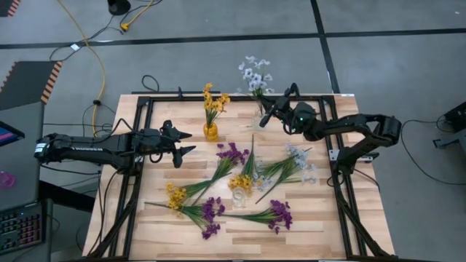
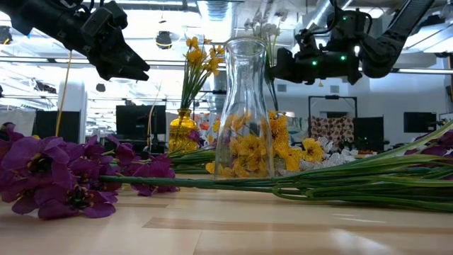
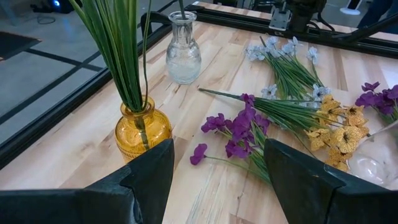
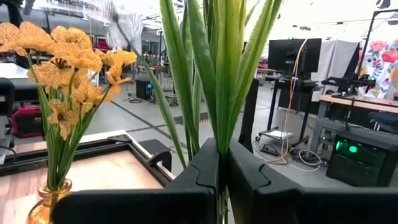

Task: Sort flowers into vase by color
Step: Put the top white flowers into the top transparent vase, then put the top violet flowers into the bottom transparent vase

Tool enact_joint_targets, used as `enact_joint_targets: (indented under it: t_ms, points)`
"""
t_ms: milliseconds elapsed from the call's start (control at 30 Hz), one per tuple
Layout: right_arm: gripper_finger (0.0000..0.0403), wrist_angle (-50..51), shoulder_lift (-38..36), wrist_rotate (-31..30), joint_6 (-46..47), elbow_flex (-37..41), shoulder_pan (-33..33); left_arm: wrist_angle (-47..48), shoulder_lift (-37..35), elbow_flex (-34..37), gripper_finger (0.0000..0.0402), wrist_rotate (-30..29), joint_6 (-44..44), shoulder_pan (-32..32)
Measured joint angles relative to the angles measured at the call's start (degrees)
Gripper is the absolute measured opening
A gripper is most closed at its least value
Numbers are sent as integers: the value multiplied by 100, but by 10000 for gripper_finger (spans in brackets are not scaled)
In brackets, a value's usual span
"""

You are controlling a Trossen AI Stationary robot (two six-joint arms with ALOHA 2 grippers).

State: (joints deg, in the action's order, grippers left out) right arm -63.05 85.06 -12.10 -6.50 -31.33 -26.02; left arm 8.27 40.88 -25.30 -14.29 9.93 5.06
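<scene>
High view: the right gripper [image 1: 268, 116] is holding a white-blue sprig [image 1: 254, 76] over the clear vase [image 1: 261, 110] at twelve o'clock; loose flowers [image 1: 233, 191] are lying mid-table.

Left wrist view: the left gripper [image 3: 219, 177], jaws apart, is hovering beside the amber vase [image 3: 143, 127].

Right wrist view: the fingers [image 4: 200, 177] are clamping green stems [image 4: 222, 74]. Keeping the stems vertical should be easing insertion.

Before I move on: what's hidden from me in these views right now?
- White-blue sprig: blossoms cut off by the right wrist view's edge; right gripper hides the stem.
- Clear vase: partly covered by the right gripper in the high view.
- Yellow vase: blossoms cut off in the left wrist view.
</scene>
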Motion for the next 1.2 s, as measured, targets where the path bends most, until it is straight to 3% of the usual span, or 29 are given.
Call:
enact_joint_targets:
  t_ms: [267,400,733,967,1200]
  points:
    - [43,138,0,0,-9,0,0,0,0,-1,236,-1,-1,0]
    - [55,151,0,0,-439,0,0,0,0,0,236,0,-2,0]
    - [146,336,0,-627,-554,0,15,0,0,0,236,-1,-2,0]
    - [213,648,0,-636,-332,0,55,2,0,0,236,0,-4,0]
    - [244,1363,-353,-741,-206,0,56,2,0,0,236,0,-2,0]
